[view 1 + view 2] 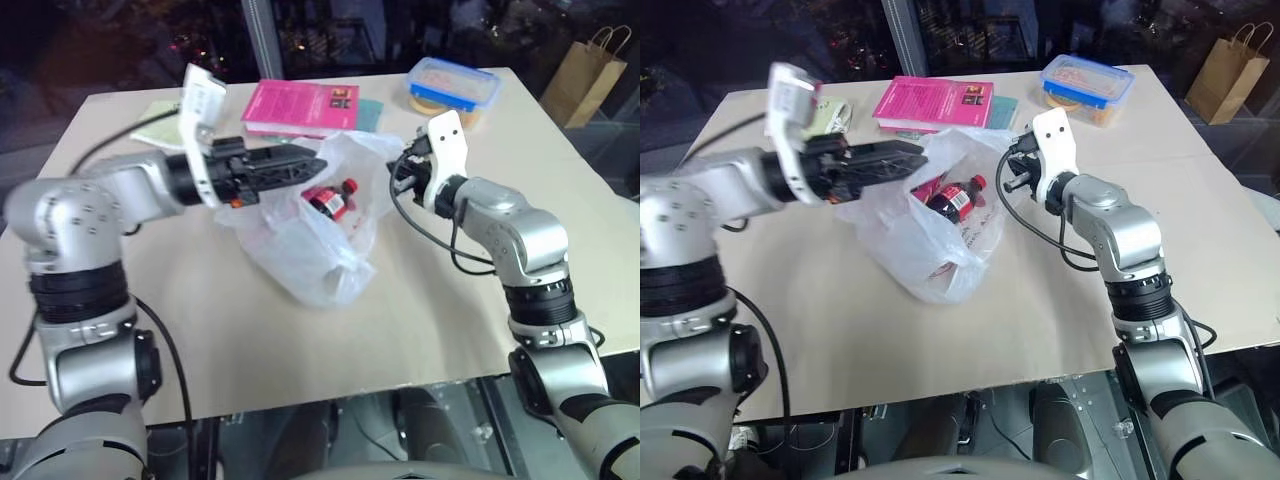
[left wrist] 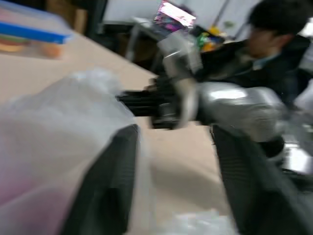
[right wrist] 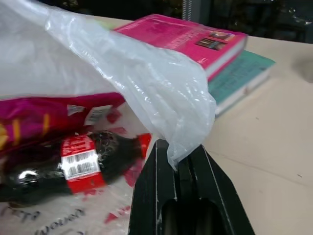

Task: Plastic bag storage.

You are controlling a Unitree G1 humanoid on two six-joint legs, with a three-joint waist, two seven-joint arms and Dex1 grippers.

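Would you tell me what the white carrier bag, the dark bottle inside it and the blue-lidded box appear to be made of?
The translucent white carrier bag looks like thin glossy plastic film: it crinkles and shows its contents. The dark bottle with the red label and cap seems clear plastic, judging by its sheen. The blue-lidded clear box looks like rigid plastic.
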